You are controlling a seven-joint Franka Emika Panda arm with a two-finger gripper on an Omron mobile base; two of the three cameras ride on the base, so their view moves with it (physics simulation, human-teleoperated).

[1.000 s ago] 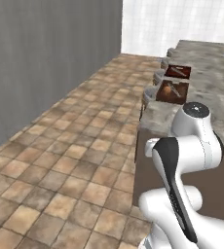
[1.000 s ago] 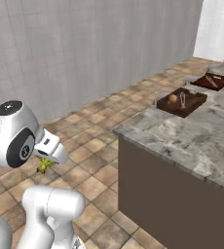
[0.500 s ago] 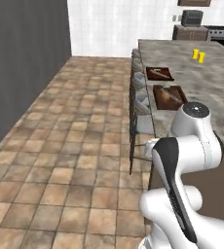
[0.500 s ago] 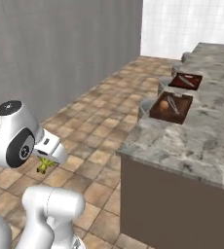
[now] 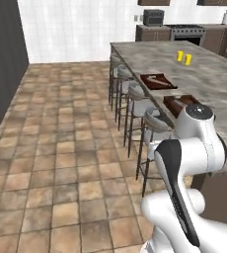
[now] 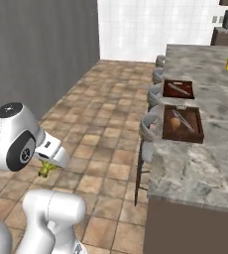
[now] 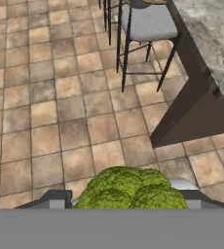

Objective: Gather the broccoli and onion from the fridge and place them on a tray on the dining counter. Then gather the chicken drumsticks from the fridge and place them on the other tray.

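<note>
This was a home kitchen: a long grey-beige marbled stone dining counter [image 5: 204,74] lined with round grey-cushioned stools [image 5: 135,92] stood over brown tiled floor [image 5: 61,123], with a dark stove [image 5: 184,30] against the far white-tiled wall [image 5: 76,24].

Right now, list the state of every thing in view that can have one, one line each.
Two-finger gripper: shut on the bright-green lumpy broccoli, carried over the tiled floor.
Bright-green lumpy broccoli: held between the fingers, off the counter.
Small round orange-brown onion: lying in the nearer tray.
Nearer dark-brown tray: on the grey marbled dining counter, holding the onion.
Farther dark-brown tray: on the counter, no food visible.
</note>
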